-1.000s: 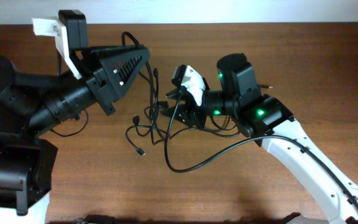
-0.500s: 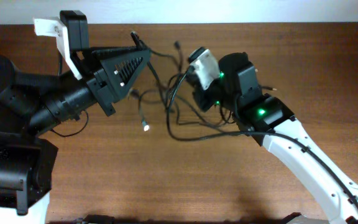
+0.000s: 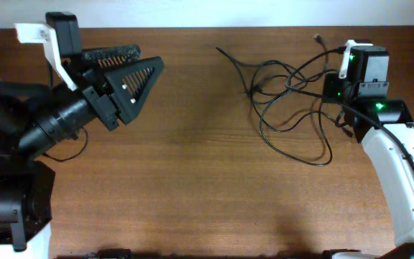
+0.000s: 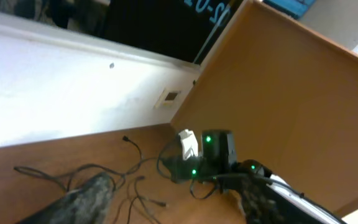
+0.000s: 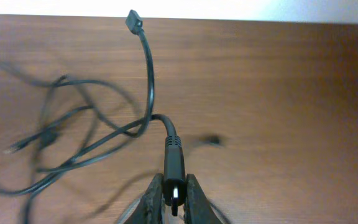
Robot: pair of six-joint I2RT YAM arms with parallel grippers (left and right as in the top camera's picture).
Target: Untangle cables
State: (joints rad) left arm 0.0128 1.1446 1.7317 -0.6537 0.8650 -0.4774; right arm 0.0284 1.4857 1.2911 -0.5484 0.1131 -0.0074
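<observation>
The cables point(image 3: 286, 97) lie as a loose black tangle on the wooden table, right of centre. My right gripper point(image 3: 332, 86) sits at the tangle's right edge. In the right wrist view it point(image 5: 174, 198) is shut on a black plug point(image 5: 173, 163), whose cord runs off to the left into the loops. Another small plug point(image 5: 133, 18) lies free at the far end of a cord. My left gripper point(image 3: 149, 59) hovers far to the left, open and empty. In the left wrist view its blurred fingers point(image 4: 73, 202) frame the distant cables point(image 4: 104, 171).
The table's back edge point(image 3: 192, 29) meets a white wall just behind the cables. The right arm's white link point(image 3: 397, 165) runs down the right side. The left arm's black base point(image 3: 9, 201) fills the lower left corner.
The left gripper opened, let go of the cable and drew back to the left. The right gripper shut on a plug and carried the whole tangle to the right.
</observation>
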